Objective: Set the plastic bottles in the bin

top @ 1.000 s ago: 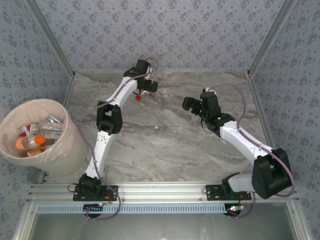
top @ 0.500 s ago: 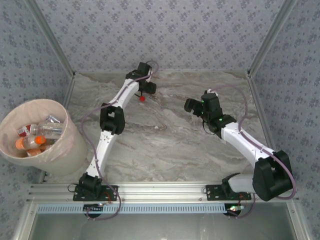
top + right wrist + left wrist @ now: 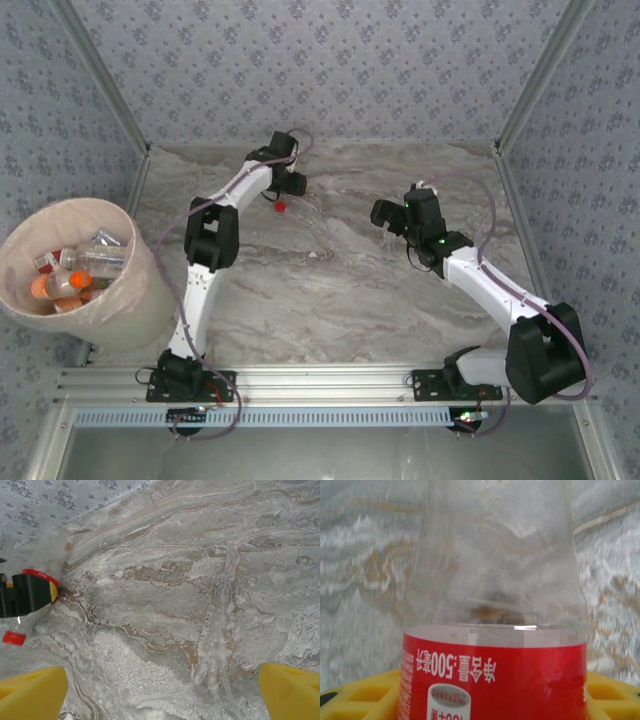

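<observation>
The grey marbled table (image 3: pixel 350 290) is nearly bare. Beside its left edge, the wide pale pink round bin (image 3: pixel 140 295) holds several crushed plastic bottles (image 3: pixel 75 265). The right pincer (image 3: pixel 162 685) hangs wide apart, idle. The left pincer (image 3: pixel 291 184) is clamped on a clear plastic bottle (image 3: pixel 492 580) at the table's far side, probably for carrying it to the bin. Its red label (image 3: pixel 492 675) shows "500" among Chinese characters, upside down.

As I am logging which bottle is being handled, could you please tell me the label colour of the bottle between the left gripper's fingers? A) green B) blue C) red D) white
C: in the left wrist view, the clear bottle between the yellow fingers carries a red label.
</observation>
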